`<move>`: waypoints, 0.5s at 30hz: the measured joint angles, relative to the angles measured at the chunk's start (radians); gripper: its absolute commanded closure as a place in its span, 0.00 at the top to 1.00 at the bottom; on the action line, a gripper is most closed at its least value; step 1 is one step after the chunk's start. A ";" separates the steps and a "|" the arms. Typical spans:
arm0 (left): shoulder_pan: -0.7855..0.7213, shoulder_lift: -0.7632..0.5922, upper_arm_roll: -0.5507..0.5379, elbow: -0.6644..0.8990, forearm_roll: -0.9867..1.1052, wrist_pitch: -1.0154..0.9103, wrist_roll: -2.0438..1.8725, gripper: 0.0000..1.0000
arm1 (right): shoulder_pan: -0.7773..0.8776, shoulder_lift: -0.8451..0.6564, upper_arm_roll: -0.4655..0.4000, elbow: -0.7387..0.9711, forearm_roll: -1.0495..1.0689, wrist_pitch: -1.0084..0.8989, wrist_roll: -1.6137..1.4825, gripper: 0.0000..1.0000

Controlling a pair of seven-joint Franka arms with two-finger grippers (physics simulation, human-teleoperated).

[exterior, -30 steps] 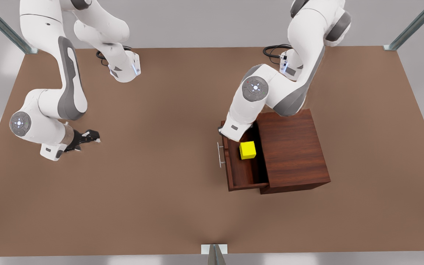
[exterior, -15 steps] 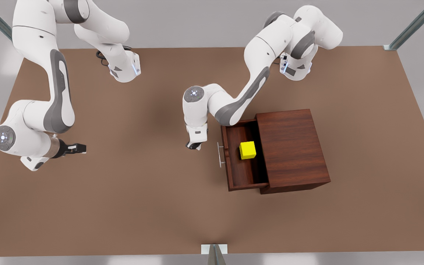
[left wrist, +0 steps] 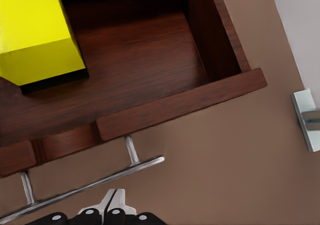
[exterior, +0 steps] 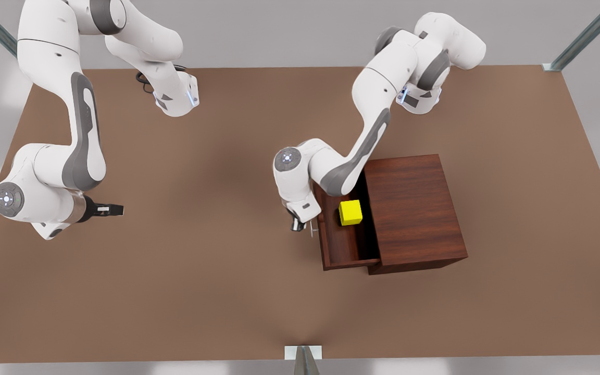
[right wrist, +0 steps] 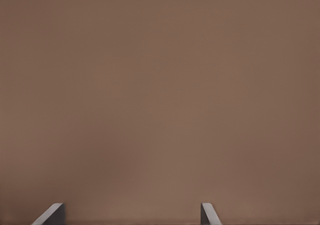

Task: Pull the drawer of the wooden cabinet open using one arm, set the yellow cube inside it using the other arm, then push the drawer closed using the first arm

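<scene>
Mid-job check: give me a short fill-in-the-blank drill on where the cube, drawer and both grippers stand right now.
1. The yellow cube sits inside the ____.
2. The drawer of the wooden cabinet is ____, not shut.
3. The left gripper is right by the drawer's silver ____.
4. The right gripper waits over the bare table with its fingers ____.

Missing words: drawer; open; handle; open

yellow cube [exterior: 350, 212] sits inside open drawer [exterior: 337, 245].
</scene>
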 measured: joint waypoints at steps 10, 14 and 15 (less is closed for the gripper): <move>0.056 -0.024 0.007 -0.004 -0.052 -0.165 0.035 0.00 | 0.000 0.003 0.000 0.000 0.001 -0.004 0.035 1.00; 0.083 -0.032 0.008 -0.005 -0.066 -0.214 0.049 0.00 | 0.000 0.003 -0.001 0.001 0.001 -0.004 0.045 1.00; 0.089 -0.033 0.008 -0.006 -0.067 -0.224 0.052 0.00 | 0.000 0.004 -0.001 0.002 0.001 -0.004 0.047 1.00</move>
